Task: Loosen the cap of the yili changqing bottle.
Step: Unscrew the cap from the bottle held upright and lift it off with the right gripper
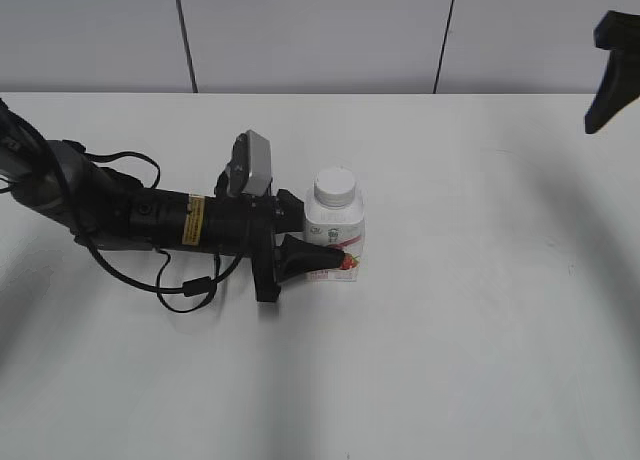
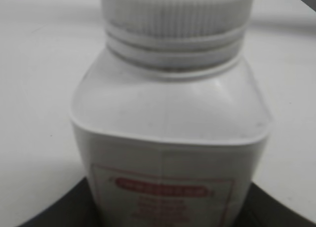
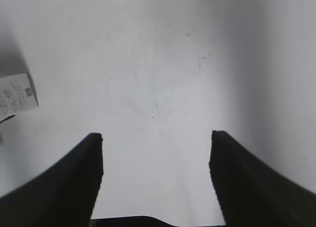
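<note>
The yili changqing bottle [image 1: 338, 223] stands upright near the middle of the white table, with its white ribbed cap [image 1: 335, 186] on its neck. My left gripper [image 1: 322, 238] reaches in from the left, low over the table, and is shut on the bottle's lower body. In the left wrist view the bottle [image 2: 168, 118] fills the frame, the cap [image 2: 175, 10] is at the top, and dark jaws [image 2: 168, 214] press on both lower sides. My right gripper [image 1: 610, 70] hangs open and empty at the upper right, far from the bottle; its fingers [image 3: 157, 138] are spread over bare table.
The white table [image 1: 480, 320] extends all round the bottle. A grey panelled wall [image 1: 310, 30] stands behind its far edge. The left arm's cables [image 1: 185, 290] trail on the table at the left. A corner of the bottle's label [image 3: 17, 91] shows at the right wrist view's left edge.
</note>
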